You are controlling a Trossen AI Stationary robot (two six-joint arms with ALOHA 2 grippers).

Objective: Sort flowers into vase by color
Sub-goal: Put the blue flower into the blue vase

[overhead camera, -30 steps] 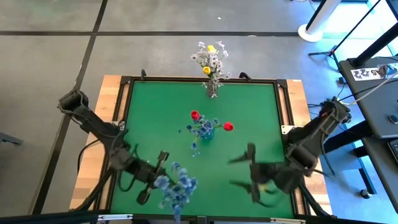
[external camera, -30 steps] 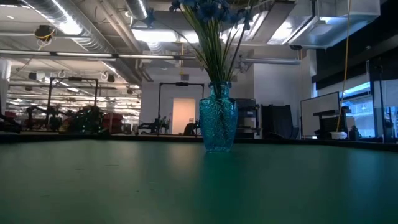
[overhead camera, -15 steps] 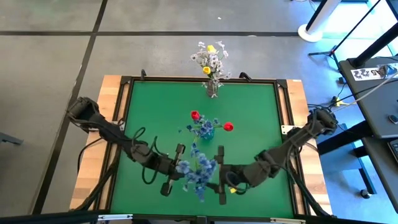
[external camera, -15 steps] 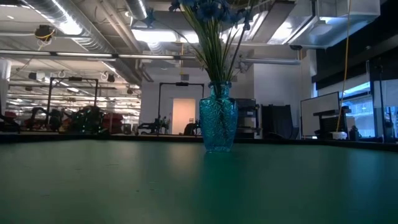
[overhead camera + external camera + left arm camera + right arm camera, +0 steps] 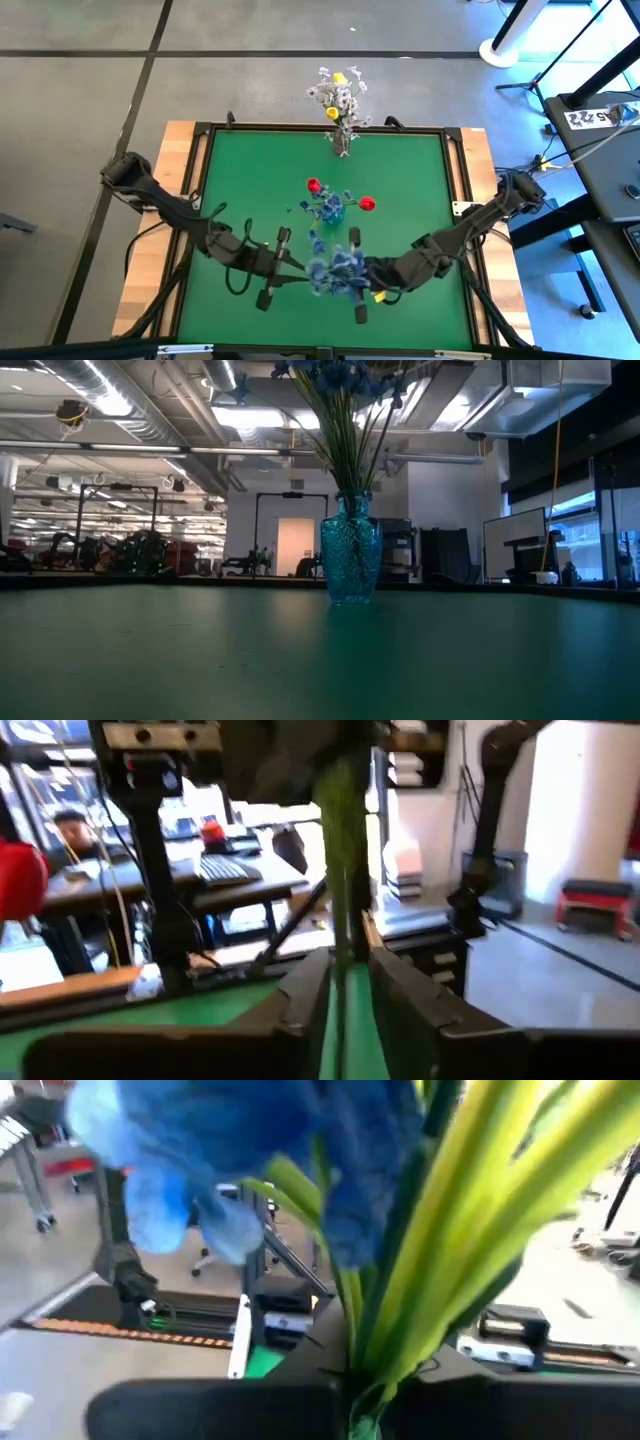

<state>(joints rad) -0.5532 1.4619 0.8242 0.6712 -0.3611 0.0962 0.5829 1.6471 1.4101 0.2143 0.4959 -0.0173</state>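
While white and yellow flowers fill one vase and blue vase holds some, right gripper jaws clamp a blue bunch mid-table, left gripper jaws narrowly apart around its stems.

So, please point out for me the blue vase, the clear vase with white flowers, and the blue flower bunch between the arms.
blue vase (image 5: 351,555): low view, on its glass body.
clear vase (image 5: 342,143): high view, on the vase under the white sprays.
blue flower bunch (image 5: 337,268): high view, on the blooms.
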